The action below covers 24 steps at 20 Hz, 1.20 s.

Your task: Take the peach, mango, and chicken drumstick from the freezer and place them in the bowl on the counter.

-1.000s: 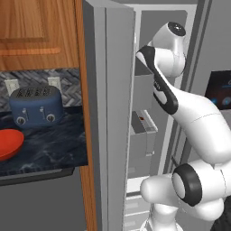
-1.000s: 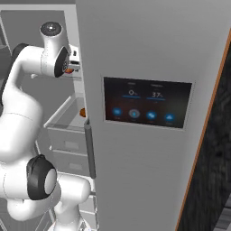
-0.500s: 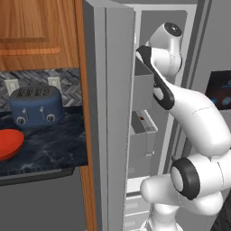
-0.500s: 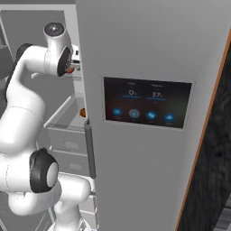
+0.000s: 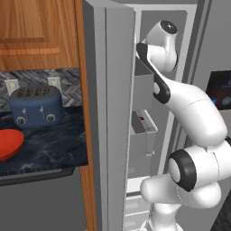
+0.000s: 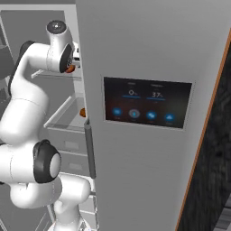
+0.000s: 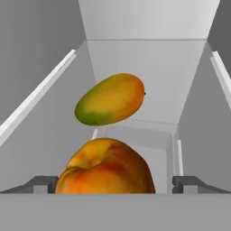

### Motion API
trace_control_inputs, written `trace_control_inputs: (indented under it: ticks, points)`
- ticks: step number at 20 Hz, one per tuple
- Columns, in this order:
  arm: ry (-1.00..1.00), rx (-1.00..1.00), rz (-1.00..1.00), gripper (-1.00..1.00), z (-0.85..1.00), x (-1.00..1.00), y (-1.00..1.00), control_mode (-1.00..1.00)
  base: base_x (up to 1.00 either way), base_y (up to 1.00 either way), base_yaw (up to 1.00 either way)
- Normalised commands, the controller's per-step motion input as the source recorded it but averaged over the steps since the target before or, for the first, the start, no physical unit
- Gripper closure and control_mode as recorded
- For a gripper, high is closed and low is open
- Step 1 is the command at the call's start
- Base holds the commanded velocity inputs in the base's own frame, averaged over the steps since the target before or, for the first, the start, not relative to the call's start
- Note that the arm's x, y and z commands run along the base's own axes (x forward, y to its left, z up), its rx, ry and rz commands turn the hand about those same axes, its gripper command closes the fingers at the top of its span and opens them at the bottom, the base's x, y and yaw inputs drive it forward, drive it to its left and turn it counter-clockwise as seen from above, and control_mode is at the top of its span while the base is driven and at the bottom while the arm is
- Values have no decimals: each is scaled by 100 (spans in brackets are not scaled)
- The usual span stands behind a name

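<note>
Fruit sits right in front of the pincer (image 7: 115, 187), seen from the hand view: the peach (image 7: 106, 167) lies between the two dark fingertips (image 7: 45, 184), close up, its skin orange-yellow with a reddish blush and a shallow crease running across the top. The fingertips stand well apart on either side of it, spread wide and not pressing on the peach, so the pincer is released and grips nothing.

Just beyond the peach, farther from the pincer, lies the mango (image 7: 110, 99), an oval fruit tilted with its higher end to the right, green at the lower left end and shading into yellow-orange toward the other. Both fruits rest on a clear shelf inside the white interior of the freezer (image 5: 108, 113), with pale walls running away on either side.

From the left base view the white arm reaches up into the open freezer compartment, its hand hidden behind the grey door. Well off to the left of the arm, the red-orange bowl (image 5: 9, 143) sits on the dark marbled tabletop (image 5: 49, 151), shallow and plain, near a blue toaster (image 5: 37, 106). In the right base view the arm bends into the compartment beside a wider grey door carrying a dark screen (image 6: 146, 103).
</note>
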Motion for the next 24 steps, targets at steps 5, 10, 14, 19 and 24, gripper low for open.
trace_control_inputs:
  ticks: [5, 10, 14, 19, 24]
  points:
    - [0, 0, 0, -100, -1, -9, 2, -100, 0, 0, 0]
    - [0, 0, 0, -100, -9, -17, 3, -100, 0, 0, 0]
    - [-4, 0, 0, -100, -16, -3, 0, -100, 0, 0, 0]
    - [-10, 0, 0, -100, -6, 0, 0, -100, 0, 0, 0]
    - [-3, 0, 0, 100, 0, 1, 4, -100, 0, 0, 0]
